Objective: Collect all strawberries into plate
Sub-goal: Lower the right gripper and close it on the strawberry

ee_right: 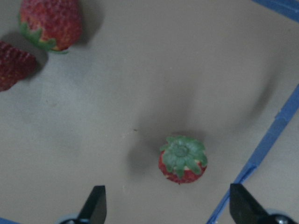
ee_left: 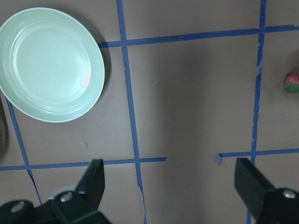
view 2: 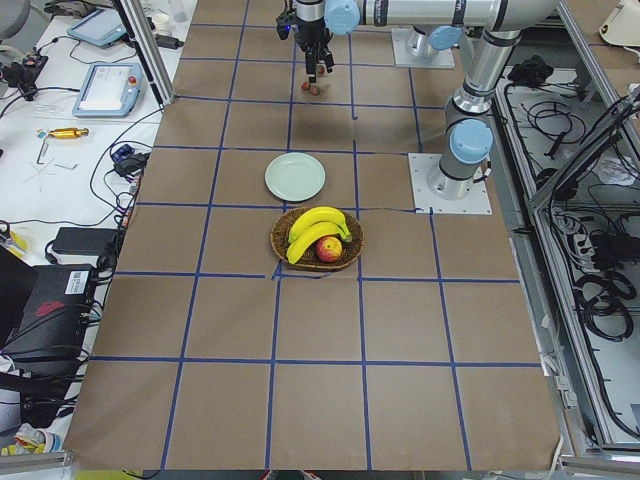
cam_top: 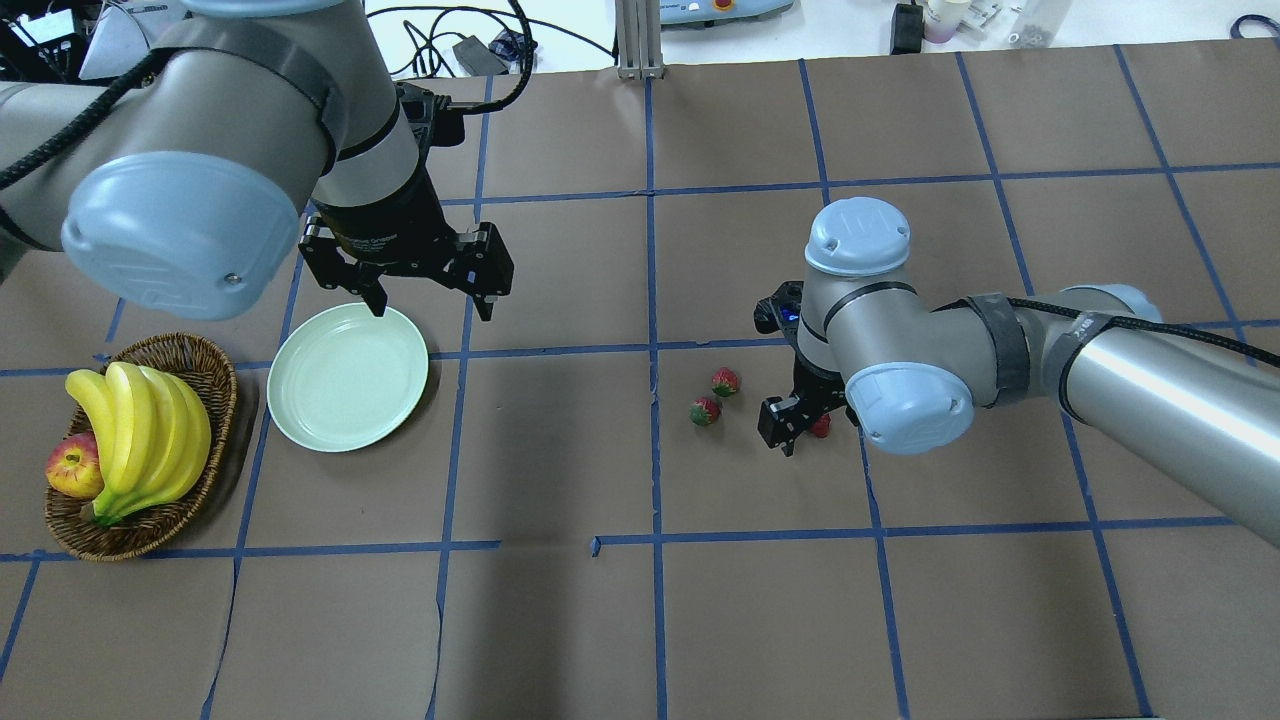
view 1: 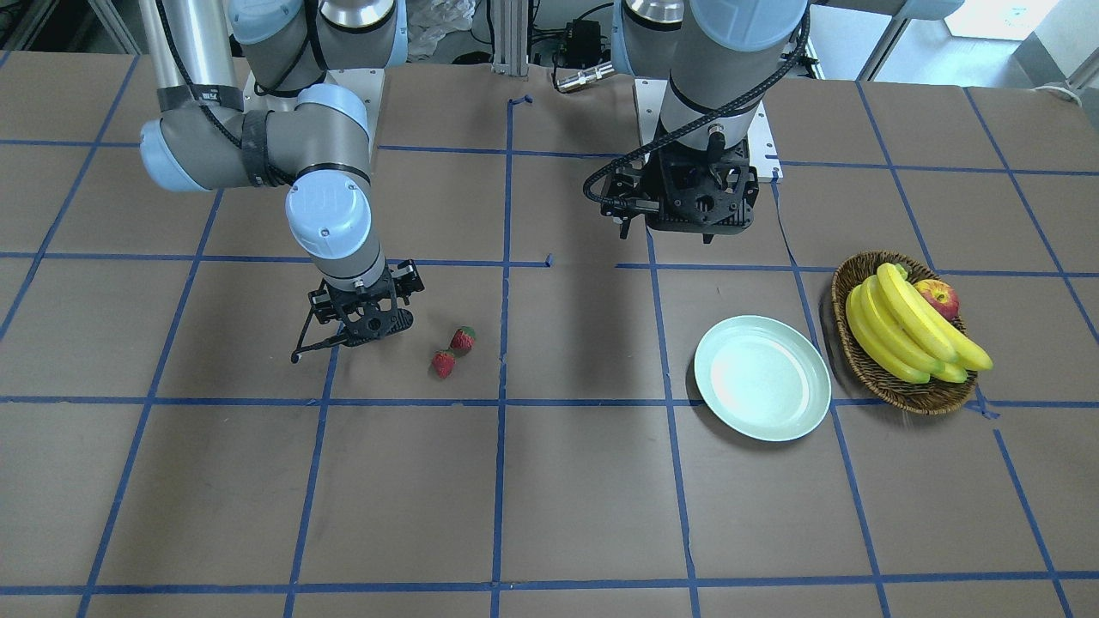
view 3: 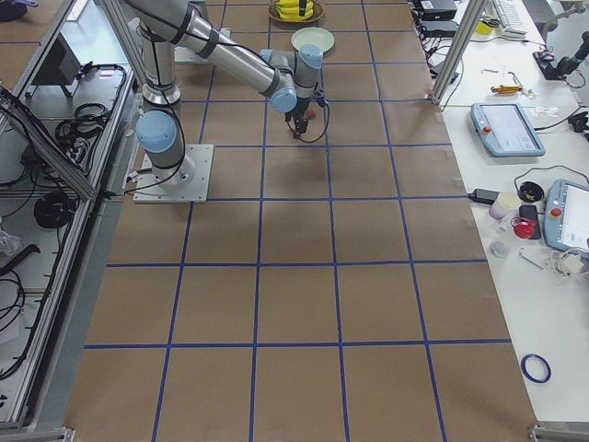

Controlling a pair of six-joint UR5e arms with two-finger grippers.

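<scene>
Where the front-facing camera looked down, two strawberries (view 1: 462, 338) lay on the table (view 1: 558, 481) just beside the right gripper (view 1: 354, 335), well apart from the one plate (view 1: 762, 378). Overhead, the left gripper (cam_top: 432, 305) hung near the plate, jaws spread wide. The right wrist view held all three berries: two lay together, and the third strawberry (ee_right: 183, 159) sat between widely parted fingers (ee_right: 96, 205), touching neither.

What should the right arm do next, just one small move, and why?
Probably lower the right gripper straight down over the lone strawberry. Its jaws are open, the berry lies on the table roughly between them in the wrist view, and the plate is empty.
</scene>
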